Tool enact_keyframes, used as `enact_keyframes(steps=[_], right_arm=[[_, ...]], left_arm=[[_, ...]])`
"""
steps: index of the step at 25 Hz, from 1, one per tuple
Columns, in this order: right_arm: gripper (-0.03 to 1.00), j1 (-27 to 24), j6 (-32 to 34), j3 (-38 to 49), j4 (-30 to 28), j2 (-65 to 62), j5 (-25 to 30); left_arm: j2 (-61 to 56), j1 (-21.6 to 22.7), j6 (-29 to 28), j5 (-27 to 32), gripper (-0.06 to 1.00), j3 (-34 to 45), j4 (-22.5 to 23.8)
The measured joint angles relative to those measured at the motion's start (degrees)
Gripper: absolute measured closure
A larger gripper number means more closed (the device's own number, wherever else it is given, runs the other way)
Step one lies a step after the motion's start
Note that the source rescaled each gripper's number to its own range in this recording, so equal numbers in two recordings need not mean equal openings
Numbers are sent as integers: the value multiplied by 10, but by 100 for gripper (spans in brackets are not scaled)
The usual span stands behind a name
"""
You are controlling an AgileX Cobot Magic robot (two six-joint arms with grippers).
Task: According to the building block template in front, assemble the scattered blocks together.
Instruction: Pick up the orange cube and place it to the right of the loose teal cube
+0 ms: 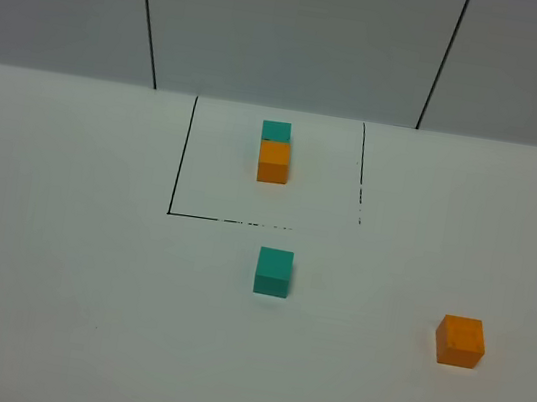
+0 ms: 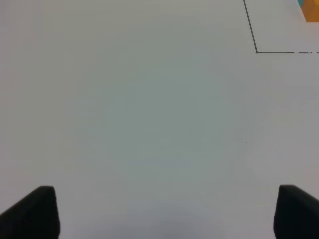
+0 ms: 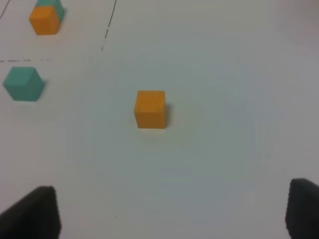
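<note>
Teal loose cube point(image 1: 273, 272): mid tabletop point(image 1: 50, 310), just outside the black outline point(image 1: 181, 158). The high and right wrist views catch it, the left wrist view doesn't.
Orange loose cube point(image 1: 460, 341): off toward the right edge, straight ahead of the right claw point(image 3: 172, 191).
Template pair point(image 1: 275, 149): inside the outline near the far edge, cubes touching.
Right claw: wide open, empty.
Left claw point(image 2: 167, 194): wide open too, over bare tabletop. Its view only gets an outline corner and a sliver of the template.

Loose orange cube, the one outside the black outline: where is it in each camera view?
Exterior high: loose orange cube at lower right.
Left wrist: not in it.
Right wrist: cube near mid-frame.
Shared landmark: the black outline, visible in all three.
</note>
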Motion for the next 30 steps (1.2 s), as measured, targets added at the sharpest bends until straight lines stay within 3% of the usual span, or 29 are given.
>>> enact_keyframes(steps=[5, 15, 23, 30], right_arm=[[17, 0, 0, 0, 0, 0, 0], [17, 0, 0, 0, 0, 0, 0], [17, 0, 0, 0, 0, 0, 0], [17, 0, 0, 0, 0, 0, 0]], left_arm=[[-52, 0, 15, 28, 4, 9, -33], [-97, 0, 138, 29, 10, 57, -125], [-143, 0, 141, 35, 21, 75, -116], [-171, 0, 127, 36, 23, 75, -101]])
